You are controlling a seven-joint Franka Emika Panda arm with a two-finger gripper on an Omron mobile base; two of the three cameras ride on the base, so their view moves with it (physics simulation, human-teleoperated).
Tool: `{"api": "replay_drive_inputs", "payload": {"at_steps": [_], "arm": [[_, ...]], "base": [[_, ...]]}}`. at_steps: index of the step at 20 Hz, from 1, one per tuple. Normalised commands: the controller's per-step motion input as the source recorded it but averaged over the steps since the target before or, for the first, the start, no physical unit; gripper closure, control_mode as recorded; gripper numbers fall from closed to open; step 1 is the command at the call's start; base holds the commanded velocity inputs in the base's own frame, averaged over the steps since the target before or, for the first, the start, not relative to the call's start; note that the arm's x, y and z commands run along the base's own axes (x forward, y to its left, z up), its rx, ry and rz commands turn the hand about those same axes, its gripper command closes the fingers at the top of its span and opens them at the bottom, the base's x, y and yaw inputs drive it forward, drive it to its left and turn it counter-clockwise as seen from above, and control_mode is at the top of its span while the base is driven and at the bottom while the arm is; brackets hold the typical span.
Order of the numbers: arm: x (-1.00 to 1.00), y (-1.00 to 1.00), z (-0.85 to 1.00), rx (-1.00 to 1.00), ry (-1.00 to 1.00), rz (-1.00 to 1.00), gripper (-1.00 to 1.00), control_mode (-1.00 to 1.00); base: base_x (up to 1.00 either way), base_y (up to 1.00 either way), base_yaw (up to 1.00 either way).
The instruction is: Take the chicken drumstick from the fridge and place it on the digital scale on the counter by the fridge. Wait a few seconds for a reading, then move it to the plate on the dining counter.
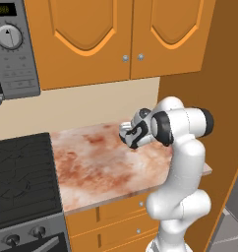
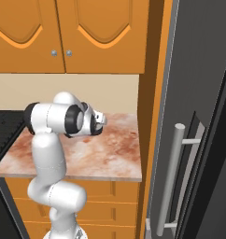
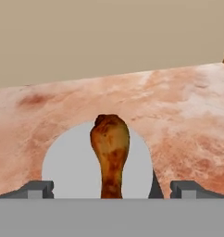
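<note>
My pincer [image 3: 112, 190] spread wide, holding nothing, tips flanking chicken drumstick [image 3: 110, 152] without touching. Drumstick lies on digital scale [image 3: 63, 164], thick end toward beige wall, thin end toward me. Scale sits on marbled counter [image 1: 99, 167] between stove [image 1: 22, 177] and closed fridge [image 2: 199, 116]. My hand hangs low over counter's rear right corner, under orange cabinets [image 1: 116, 34].

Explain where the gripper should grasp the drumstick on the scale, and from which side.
Grip the drumstick across its narrow shank, from the near, thin-end side, with the hand tilted forward. It lies flat on the scale, thin end toward the open gripper, fat end away; the fingertips already flank the shank.
</note>
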Motion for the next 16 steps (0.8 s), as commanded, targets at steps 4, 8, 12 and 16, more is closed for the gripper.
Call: {"api": "replay_drive_inputs", "payload": {"at_steps": [4,8,12,16], "arm": [[0.25,0.00,-0.24,0.00,0.01,0.00,-1.00,-1.00],[0.21,0.00,-0.35,0.00,0.00,0.00,-1.00,-1.00],[0.26,0.00,-0.39,0.00,0.00,0.00,-1.00,-1.00],[0.28,0.00,-0.32,0.00,0.00,0.00,-1.00,-1.00]], "base": [[0.00,0.00,0.00],[0.00,0.00,0.00],[0.00,0.00,0.00],[0.00,0.00,0.00]]}}
